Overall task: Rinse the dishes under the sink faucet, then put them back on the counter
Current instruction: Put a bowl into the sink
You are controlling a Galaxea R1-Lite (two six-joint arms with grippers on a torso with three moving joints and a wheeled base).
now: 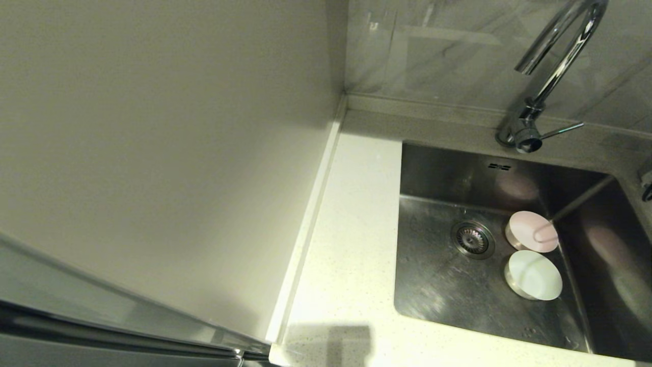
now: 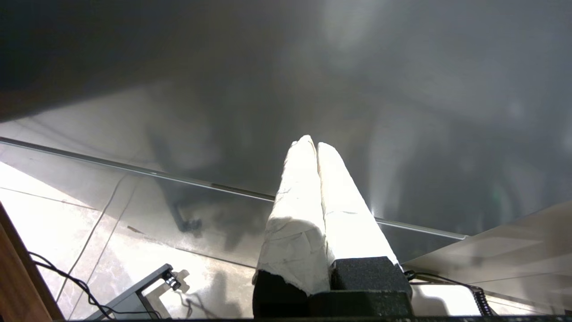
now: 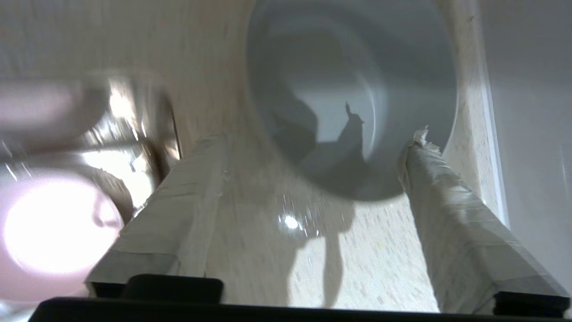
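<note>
In the head view the pale pink bowl and the pale mint-white bowl sit side by side on the floor of the steel sink, right of the drain strainer. The chrome faucet rises behind the basin. Neither gripper shows in that view. In the right wrist view my right gripper is open above the speckled counter. The pale blue bowl rests there just beyond the fingertips, nothing between them. The pink bowl lies off to the side in the sink. My left gripper is shut and empty.
A plain off-white vertical panel stands left of the counter, with a low raised edge along it. The faucet's thin lever points right. My left gripper faces a grey metal panel above a tiled floor with cables.
</note>
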